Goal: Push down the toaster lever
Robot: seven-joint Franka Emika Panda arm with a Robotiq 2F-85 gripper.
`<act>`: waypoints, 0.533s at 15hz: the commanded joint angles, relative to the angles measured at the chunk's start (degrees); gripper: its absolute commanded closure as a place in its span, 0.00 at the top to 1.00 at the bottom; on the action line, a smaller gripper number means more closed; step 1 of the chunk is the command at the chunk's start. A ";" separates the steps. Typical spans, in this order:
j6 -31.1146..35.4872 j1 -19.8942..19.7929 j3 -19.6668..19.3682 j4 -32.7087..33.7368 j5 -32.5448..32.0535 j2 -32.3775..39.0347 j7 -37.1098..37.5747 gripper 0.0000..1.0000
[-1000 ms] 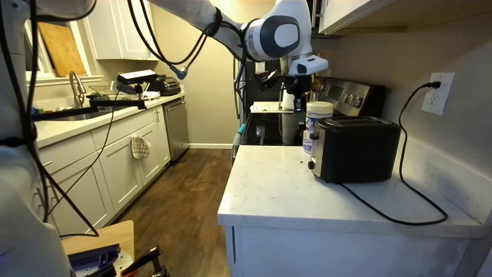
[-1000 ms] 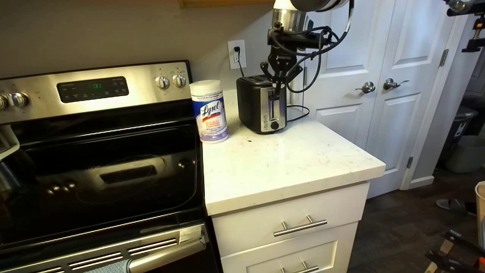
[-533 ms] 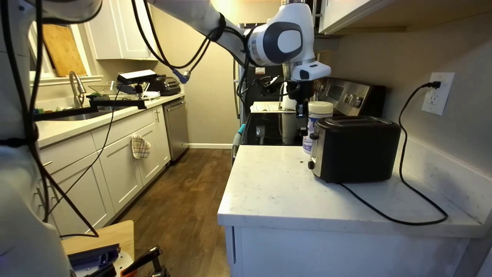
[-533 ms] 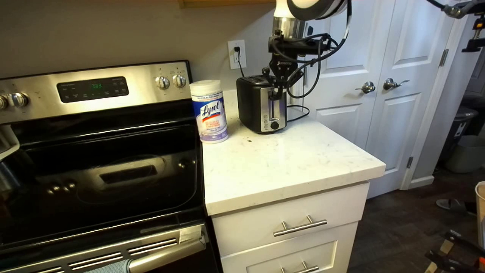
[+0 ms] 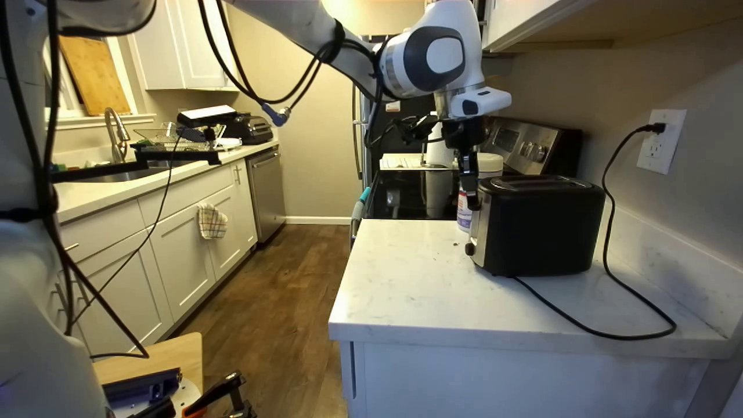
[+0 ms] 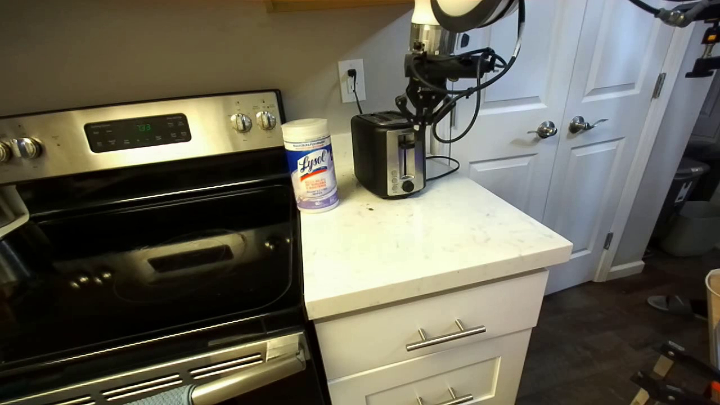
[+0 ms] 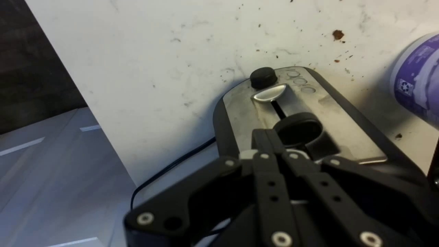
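Your gripper (image 7: 267, 133) was closed, near the lever (image 7: 297, 120), high on the end of the toaster (image 5: 545, 229); contact was unclear. You likely needed to centre it above the lever, then press straight down.

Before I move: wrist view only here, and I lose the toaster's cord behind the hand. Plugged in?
Observer: Yes. In both exterior views the plug sits in the upper half of the wall outlet.
Operator: The hand partly hides the lever. Up or down?
Observer: Up, it seems: in an exterior view it sits high on the end face of the toaster.
Operator: And the purple label at my right edge?
Observer: A Lysol canister, standing between the toaster and the stove.
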 commanded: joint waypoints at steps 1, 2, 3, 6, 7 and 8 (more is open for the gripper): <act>2.68 -0.33 -0.10 -0.23 -0.78 0.25 -0.57 0.00; 3.66 -0.23 -0.05 -0.32 -0.87 0.25 -0.73 0.00; 4.54 -0.24 0.12 -0.21 -0.30 0.33 -1.04 0.00; 4.68 -0.16 0.38 0.37 0.38 0.86 -1.07 0.00; 4.85 -0.14 0.45 0.42 0.42 1.01 -1.05 0.00; 5.05 -0.14 0.58 0.50 0.64 1.18 -1.14 0.00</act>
